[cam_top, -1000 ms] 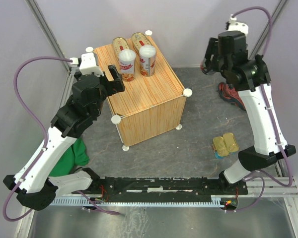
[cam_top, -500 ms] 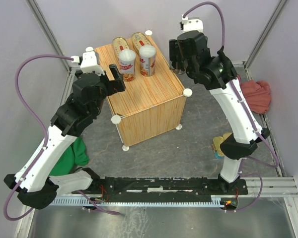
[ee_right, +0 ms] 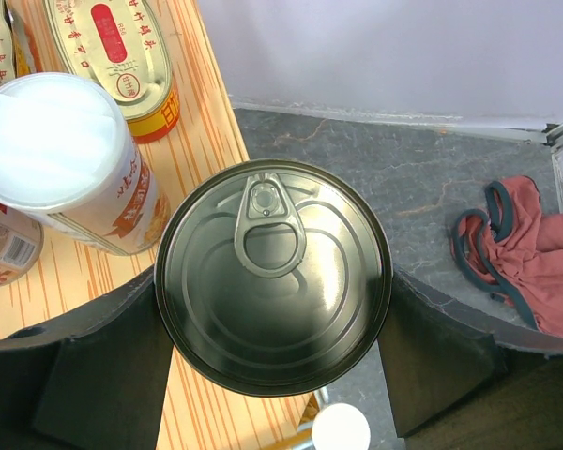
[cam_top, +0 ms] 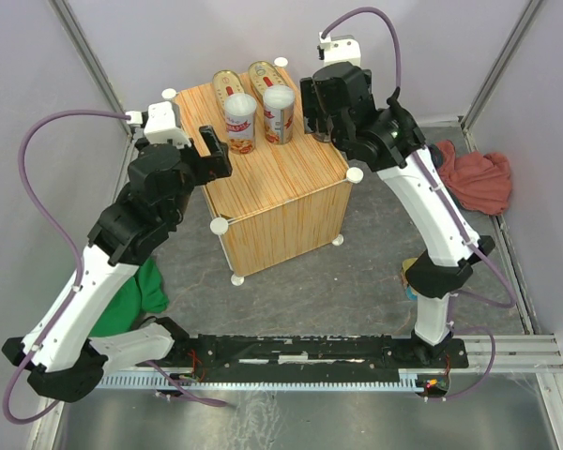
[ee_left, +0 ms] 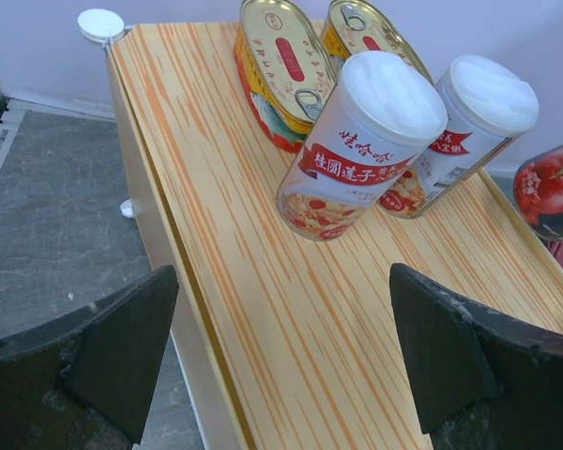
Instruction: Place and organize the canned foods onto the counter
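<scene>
Four cans sit on the wooden counter (cam_top: 281, 183), grouped at its far end in the upper middle of the top view. Two oval gold tins (cam_top: 228, 84) lie flat side by side at the back edge. Two tall white-lidded cans (cam_top: 240, 120) stand upright just in front of them.

The right gripper (ee_right: 272, 281) is clamped on a dark round can (ee_right: 272, 234), lid and pull ring up, over the counter's right edge just beside the right-hand tall can. Whether it touches the wood I cannot tell.

The left gripper (ee_left: 281, 347) has its jaws wide apart with nothing between them, over the near left of the counter top.

On the grey floor, a gold tin (cam_top: 411, 275) shows partly behind the right arm at lower right. A red cloth (cam_top: 474, 178) lies at right and a green cloth (cam_top: 145, 291) at lower left.
</scene>
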Tool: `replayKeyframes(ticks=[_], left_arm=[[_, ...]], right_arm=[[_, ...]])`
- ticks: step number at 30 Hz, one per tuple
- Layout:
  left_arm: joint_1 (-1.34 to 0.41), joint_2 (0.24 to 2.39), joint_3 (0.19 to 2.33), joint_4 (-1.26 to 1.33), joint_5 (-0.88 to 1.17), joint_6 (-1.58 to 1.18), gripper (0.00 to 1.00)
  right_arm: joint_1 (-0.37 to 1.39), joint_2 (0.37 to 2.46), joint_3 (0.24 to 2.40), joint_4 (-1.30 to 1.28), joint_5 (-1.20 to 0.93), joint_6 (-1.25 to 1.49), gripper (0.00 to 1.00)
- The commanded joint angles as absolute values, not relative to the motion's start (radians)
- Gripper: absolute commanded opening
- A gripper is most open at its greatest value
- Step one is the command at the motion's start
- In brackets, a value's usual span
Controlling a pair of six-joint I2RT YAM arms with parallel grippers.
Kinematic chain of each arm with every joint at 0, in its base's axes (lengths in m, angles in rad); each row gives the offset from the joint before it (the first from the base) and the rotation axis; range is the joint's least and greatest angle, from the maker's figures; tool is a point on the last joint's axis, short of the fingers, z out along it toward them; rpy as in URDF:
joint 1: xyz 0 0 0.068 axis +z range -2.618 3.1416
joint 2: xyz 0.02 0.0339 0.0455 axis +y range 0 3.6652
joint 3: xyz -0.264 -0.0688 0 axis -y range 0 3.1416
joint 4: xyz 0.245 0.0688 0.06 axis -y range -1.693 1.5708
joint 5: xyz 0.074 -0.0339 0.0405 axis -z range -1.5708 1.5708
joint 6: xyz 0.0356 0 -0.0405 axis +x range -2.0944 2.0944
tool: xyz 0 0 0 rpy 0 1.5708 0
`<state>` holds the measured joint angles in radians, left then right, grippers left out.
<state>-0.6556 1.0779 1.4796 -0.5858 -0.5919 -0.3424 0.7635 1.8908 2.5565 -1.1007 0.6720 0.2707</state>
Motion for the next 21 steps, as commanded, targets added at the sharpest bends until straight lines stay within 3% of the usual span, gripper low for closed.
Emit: replayKeyframes(ticks=[1,21], left_arm=[[-0.649,1.039,1.468,-0.571,-0.580,-0.348,1.00],[-0.649,1.005,1.440,-0.569,-0.580,-0.343,0.99]], right_arm=[[0.765,1.885,2.629,-0.926,0.728,0.257,0.01],[0.739,1.958,2.657,-0.812,0.711,0.256,0.01]])
